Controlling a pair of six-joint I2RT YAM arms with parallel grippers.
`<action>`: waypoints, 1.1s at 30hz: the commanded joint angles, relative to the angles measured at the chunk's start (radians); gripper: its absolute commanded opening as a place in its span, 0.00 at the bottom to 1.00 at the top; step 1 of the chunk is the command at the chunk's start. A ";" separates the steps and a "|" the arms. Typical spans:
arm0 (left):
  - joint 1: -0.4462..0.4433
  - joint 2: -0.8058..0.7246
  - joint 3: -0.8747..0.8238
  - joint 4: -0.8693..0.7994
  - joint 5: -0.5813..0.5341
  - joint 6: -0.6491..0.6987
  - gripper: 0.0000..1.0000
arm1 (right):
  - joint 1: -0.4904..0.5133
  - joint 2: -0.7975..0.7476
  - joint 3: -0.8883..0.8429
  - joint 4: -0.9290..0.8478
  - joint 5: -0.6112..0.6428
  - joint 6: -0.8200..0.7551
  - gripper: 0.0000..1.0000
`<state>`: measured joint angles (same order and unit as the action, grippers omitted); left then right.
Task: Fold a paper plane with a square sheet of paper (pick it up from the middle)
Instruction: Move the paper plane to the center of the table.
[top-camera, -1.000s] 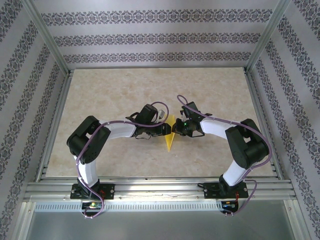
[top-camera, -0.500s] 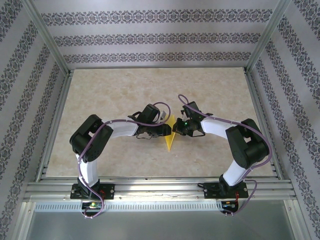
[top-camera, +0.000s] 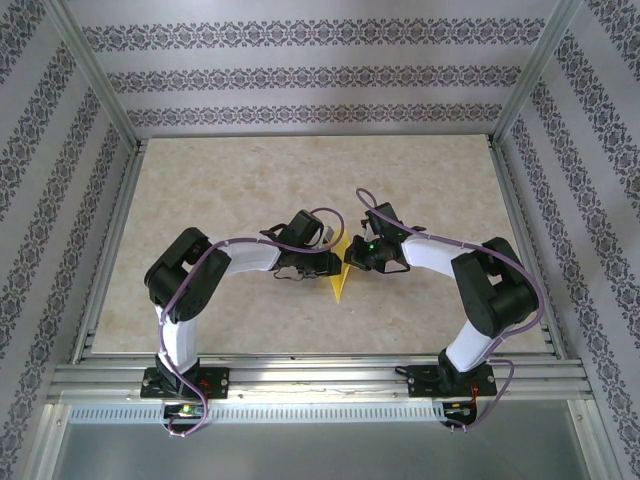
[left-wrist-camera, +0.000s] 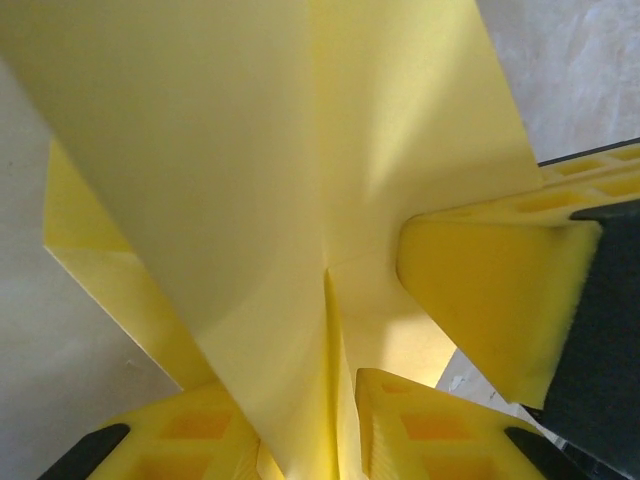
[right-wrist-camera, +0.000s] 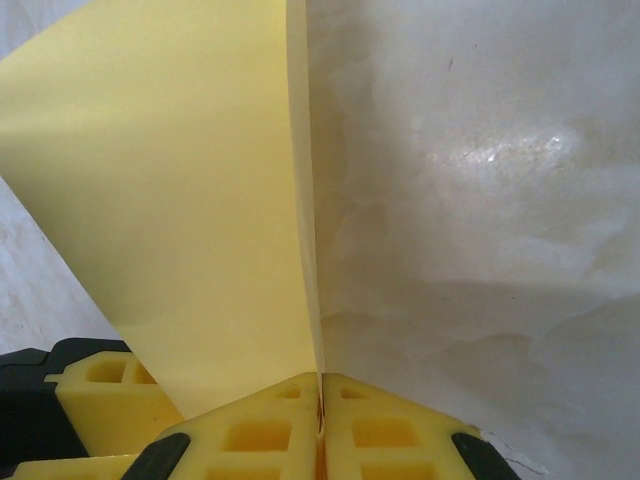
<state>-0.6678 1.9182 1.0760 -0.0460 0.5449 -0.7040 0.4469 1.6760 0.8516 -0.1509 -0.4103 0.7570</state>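
The paper plane (top-camera: 339, 283), a narrow yellow pointed fold, stands on edge at mid-table between my two grippers. My right gripper (top-camera: 349, 256) is shut on it. In the right wrist view its pads (right-wrist-camera: 320, 385) meet on the thin folded edge and the yellow paper plane (right-wrist-camera: 170, 200) fans out to the left. My left gripper (top-camera: 336, 264) comes in from the left. In the left wrist view its jaws (left-wrist-camera: 300, 390) stand a little apart, one on each side of the creased paper plane (left-wrist-camera: 250, 150). A yellow pad of the right gripper (left-wrist-camera: 490, 290) shows beyond the fold.
The beige marbled table (top-camera: 220, 190) is bounded by aluminium rails (top-camera: 115, 230) at the sides and a rail along the near edge (top-camera: 320, 378). Patterned walls stand behind and to both sides.
The left gripper's jaws have narrowed around the fold and the left arm has edged right toward the paper. The right arm and the paper have stayed put.
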 joint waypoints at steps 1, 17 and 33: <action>-0.013 0.012 0.030 -0.042 -0.009 0.031 0.26 | -0.009 -0.011 -0.017 0.013 -0.016 0.011 0.09; -0.019 0.047 0.057 -0.046 0.020 0.029 0.21 | -0.012 -0.017 -0.027 0.022 -0.025 0.017 0.09; -0.016 -0.092 0.043 -0.212 -0.159 0.076 0.05 | -0.053 -0.129 -0.034 0.033 -0.068 0.013 0.36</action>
<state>-0.6807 1.9144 1.1187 -0.1375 0.4854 -0.6750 0.4126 1.6157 0.8295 -0.1299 -0.4564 0.7773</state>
